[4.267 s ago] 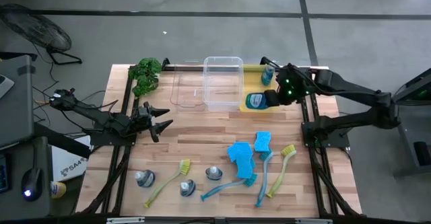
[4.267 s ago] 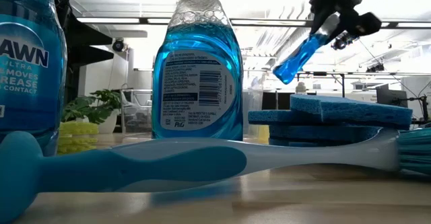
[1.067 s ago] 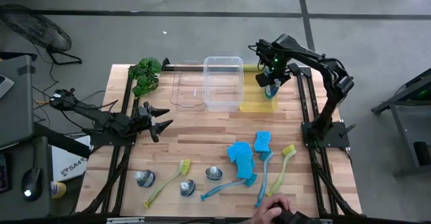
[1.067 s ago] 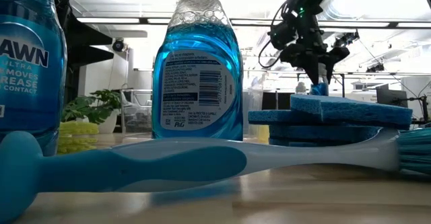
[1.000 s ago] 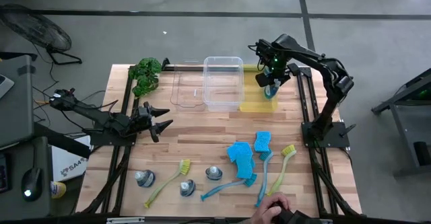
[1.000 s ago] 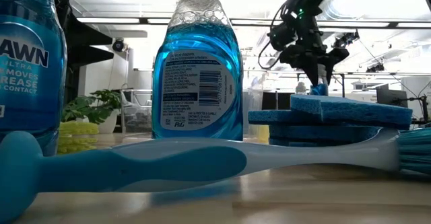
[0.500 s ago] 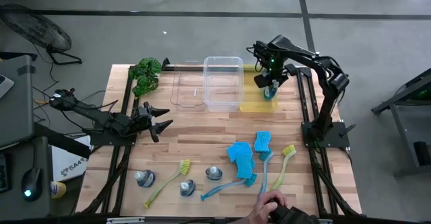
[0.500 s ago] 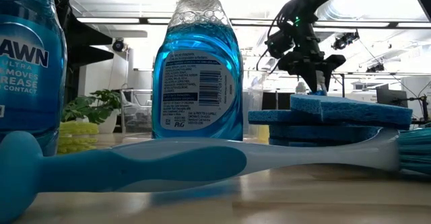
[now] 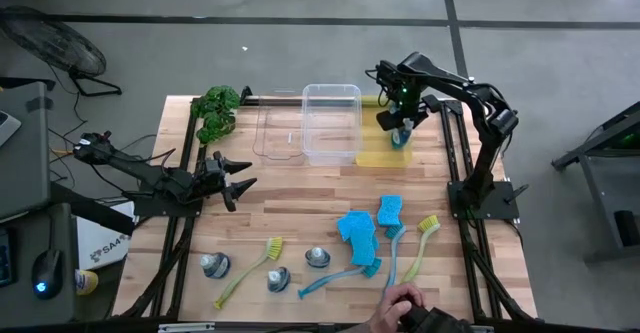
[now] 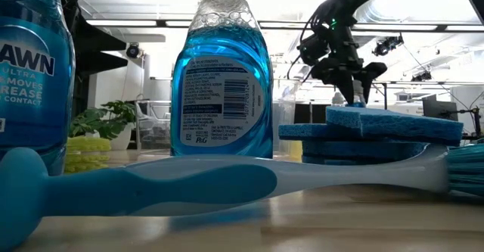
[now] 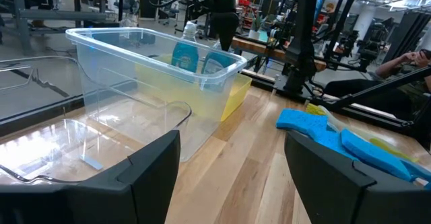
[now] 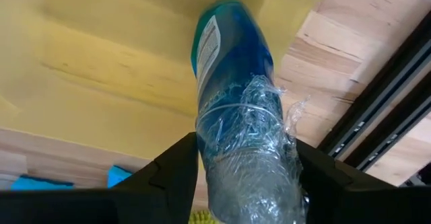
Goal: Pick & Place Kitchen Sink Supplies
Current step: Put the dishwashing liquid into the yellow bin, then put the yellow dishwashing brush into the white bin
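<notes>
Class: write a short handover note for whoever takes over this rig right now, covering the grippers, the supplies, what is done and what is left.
Left gripper: open, empty, at the table's left side.
Right gripper: at a bottle standing in the yellow bin; hold unclear.
Done: a second bottle also in that bin.
Left: three bottles, sponges and four brushes at the table's front.
Note: person's hand at the front edge.

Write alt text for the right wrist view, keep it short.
A blue-liquid bottle with clear plastic wrap around its neck sits between the right gripper's two dark fingers, pointing down into the yellow bin. Wooden table and a black frame rail show beside the bin.
</notes>
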Controlling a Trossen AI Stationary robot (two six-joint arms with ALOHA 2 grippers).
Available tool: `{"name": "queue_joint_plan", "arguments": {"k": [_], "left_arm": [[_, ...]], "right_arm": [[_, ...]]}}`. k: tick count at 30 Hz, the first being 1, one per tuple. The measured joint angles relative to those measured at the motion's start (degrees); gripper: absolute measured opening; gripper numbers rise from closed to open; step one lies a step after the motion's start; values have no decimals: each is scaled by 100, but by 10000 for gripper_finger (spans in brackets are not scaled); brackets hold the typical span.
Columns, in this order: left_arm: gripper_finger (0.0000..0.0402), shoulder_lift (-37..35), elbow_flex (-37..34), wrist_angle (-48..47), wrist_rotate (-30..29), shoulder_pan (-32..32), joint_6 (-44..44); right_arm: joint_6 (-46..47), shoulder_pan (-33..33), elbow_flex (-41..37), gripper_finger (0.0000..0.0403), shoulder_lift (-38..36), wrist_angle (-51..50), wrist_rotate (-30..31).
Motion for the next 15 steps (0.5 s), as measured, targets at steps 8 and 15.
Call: {"name": "queue_joint_plan", "arguments": {"k": [8, 15], "left_arm": [[264, 0, -1, 2, -2, 0, -1], [264, 0, 0, 1, -2, 0, 0]], "right_arm": [[57, 4, 2, 211, -20, 45, -63], [61, 2, 2, 237, -31, 58, -63]]}}
